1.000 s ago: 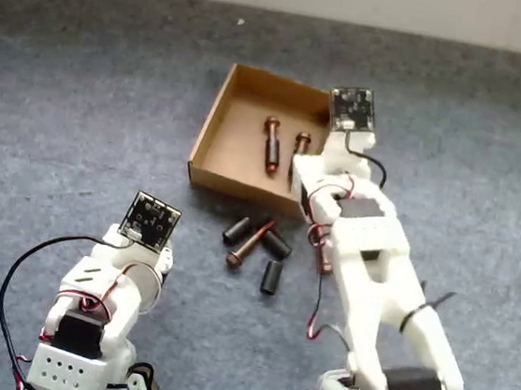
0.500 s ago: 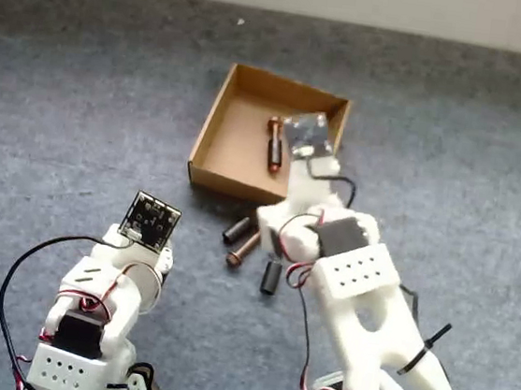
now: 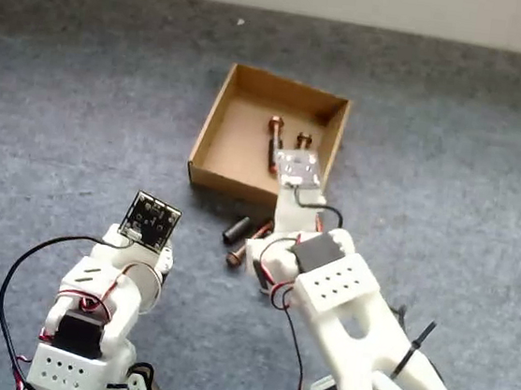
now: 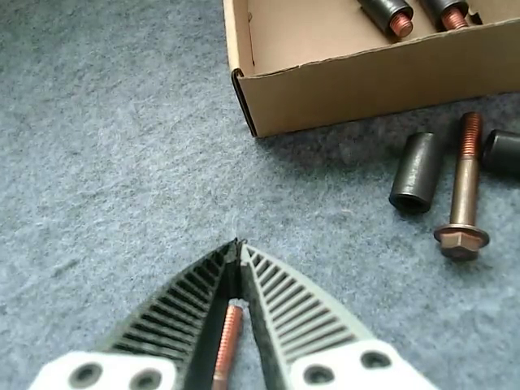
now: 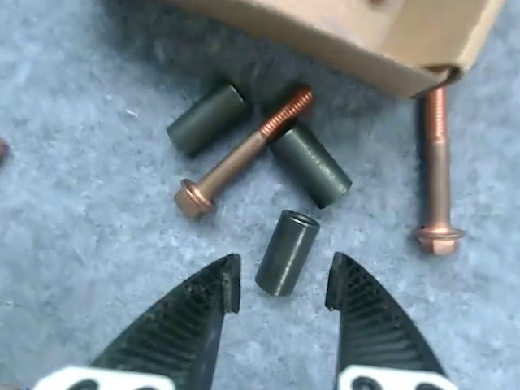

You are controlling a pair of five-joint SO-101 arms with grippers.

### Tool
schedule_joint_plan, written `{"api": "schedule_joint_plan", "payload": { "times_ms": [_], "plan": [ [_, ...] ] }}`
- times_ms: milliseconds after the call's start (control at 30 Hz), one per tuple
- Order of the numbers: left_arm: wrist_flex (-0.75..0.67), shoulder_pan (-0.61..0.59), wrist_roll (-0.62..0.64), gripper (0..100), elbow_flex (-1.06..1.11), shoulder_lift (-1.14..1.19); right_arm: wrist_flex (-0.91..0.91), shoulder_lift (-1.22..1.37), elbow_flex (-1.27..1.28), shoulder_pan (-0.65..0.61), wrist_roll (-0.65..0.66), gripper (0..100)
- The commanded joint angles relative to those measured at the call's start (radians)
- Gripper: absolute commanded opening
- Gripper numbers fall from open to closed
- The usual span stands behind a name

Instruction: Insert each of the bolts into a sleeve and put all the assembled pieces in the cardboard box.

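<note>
My right gripper (image 5: 282,280) is open just above the carpet, and a dark sleeve (image 5: 288,252) lies between its fingertips. Beyond it lie a copper bolt (image 5: 244,154), two more sleeves (image 5: 207,119) (image 5: 311,165), and a second bolt (image 5: 436,175) by the corner of the cardboard box (image 5: 349,32). My left gripper (image 4: 238,245) is shut and empty, with a copper bolt (image 4: 227,341) on the carpet seen between its fingers, short of the box (image 4: 357,73). In the high view the box (image 3: 214,124) holds two assembled pieces (image 3: 273,145) (image 3: 302,141). The right arm (image 3: 326,278) covers most of the loose parts.
Grey carpet surrounds the box on all sides. From the left wrist, a sleeve (image 4: 416,172), a bolt (image 4: 463,195) and part of another sleeve (image 4: 502,152) lie just outside the box wall. The left arm (image 3: 108,291) sits at the near left.
The right arm has drawn back from over the box and lowered over the loose sleeves and bolts. The left arm has stayed still.
</note>
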Motion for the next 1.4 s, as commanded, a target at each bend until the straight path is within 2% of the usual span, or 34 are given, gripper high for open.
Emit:
{"api": "schedule_joint_plan", "payload": {
  "times_ms": [0,200,533,800,933,1067,1367],
  "plan": [
    [-0.006,-0.010,-0.009,1,0.019,-0.002,-0.107,-0.036,0.054,-0.012,-0.012,17.0],
    [-0.006,-0.010,-0.009,1,0.019,-0.002,-0.182,-0.027,0.113,-0.012,-0.012,17.0],
    [-0.006,-0.010,-0.009,1,0.019,-0.002,-0.176,0.283,0.036,-0.008,-0.061,17.0],
    [-0.006,-0.010,-0.009,1,0.019,-0.002,-0.176,0.343,0.018,-0.008,-0.060,16.9],
    [-0.006,-0.010,-0.009,1,0.019,-0.002,-0.180,0.343,0.016,-0.008,-0.044,10.1],
    [-0.006,-0.010,-0.009,1,0.019,-0.002,-0.180,0.340,0.016,-0.008,0.040,1.1],
    [-0.006,-0.010,-0.009,1,0.019,-0.002,-0.174,0.289,0.022,-0.012,0.044,0.5]
  ]
}}
